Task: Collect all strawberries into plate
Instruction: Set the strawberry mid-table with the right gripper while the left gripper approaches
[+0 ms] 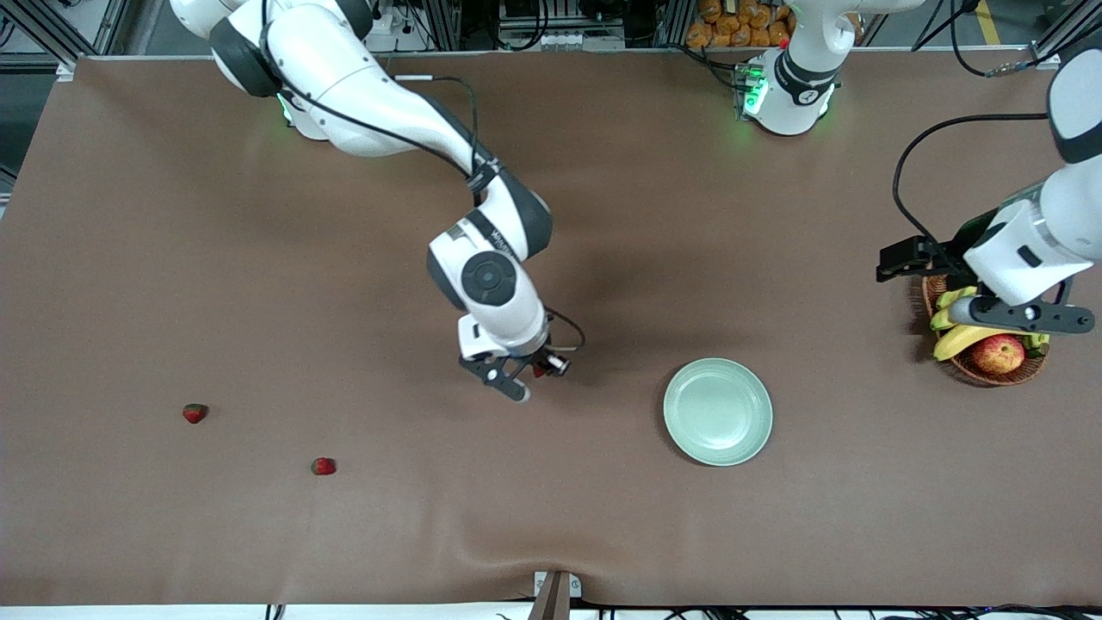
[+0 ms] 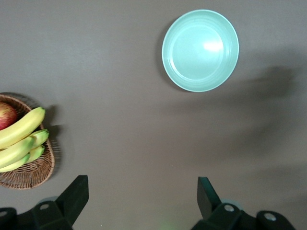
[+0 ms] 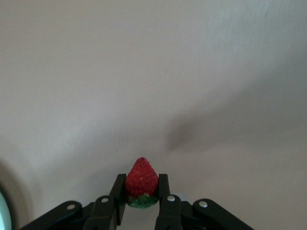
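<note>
Front view: basket (image 1: pixel 987 368) of bananas (image 1: pixel 960 337) sits beneath left gripper (image 1: pixel 981 288).

No lettering can be read with any certainty here. The right arm's wrist link (image 1: pixel 498 234), just above its pincer, carries a small dark marking that looks like a brand name, but it's too small to make out. Nothing else bears any writing.

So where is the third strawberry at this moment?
The third strawberry is clamped in the right gripper, up over bare table beside the plate, on the side toward the right arm's end; the plate holds nothing yet.
</note>
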